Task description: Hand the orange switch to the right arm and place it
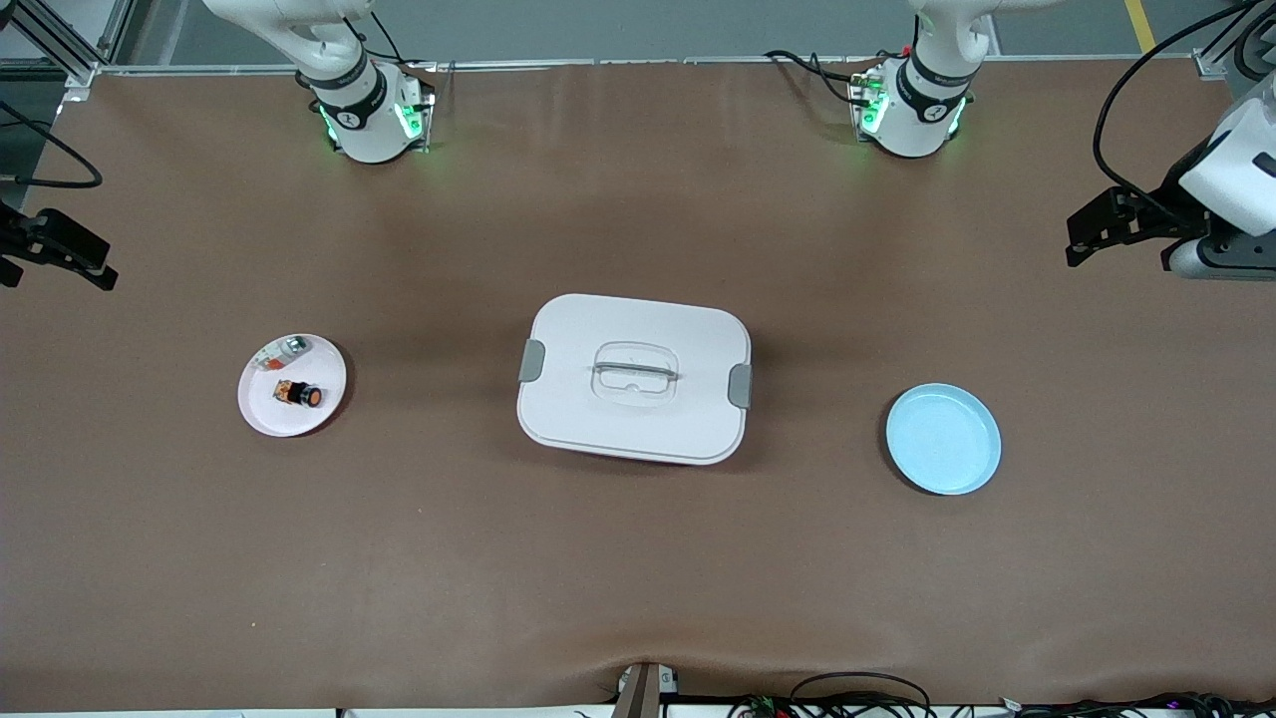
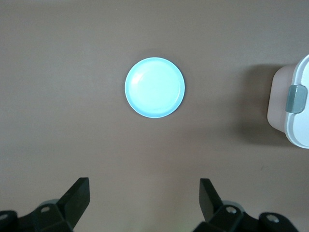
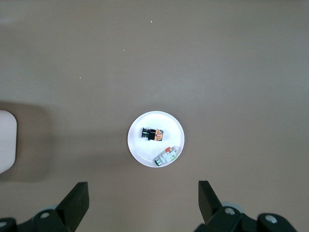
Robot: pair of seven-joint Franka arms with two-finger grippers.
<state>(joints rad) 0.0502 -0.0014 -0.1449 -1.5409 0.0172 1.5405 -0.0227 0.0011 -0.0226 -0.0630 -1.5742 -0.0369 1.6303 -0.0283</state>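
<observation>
The orange switch [image 1: 298, 394], a tiny black block with a round orange cap, lies on a small white plate [image 1: 264, 414] toward the right arm's end of the table. It also shows in the right wrist view [image 3: 152, 134] on that plate [image 3: 140, 150]. My right gripper [image 3: 144, 188] is open and empty, high over bare table beside the white plate; it shows at the edge of the front view [image 1: 60, 254]. My left gripper [image 2: 145, 186] is open and empty, high over bare table beside a light blue plate [image 2: 154, 87], at the other edge of the front view [image 1: 1097, 231].
A small clear-and-white part [image 1: 284, 349] lies on the white plate beside the switch, also seen in the right wrist view [image 3: 167, 155]. A white lidded box [image 1: 634, 377] with grey clips stands mid-table. The light blue plate [image 1: 943, 439] lies toward the left arm's end.
</observation>
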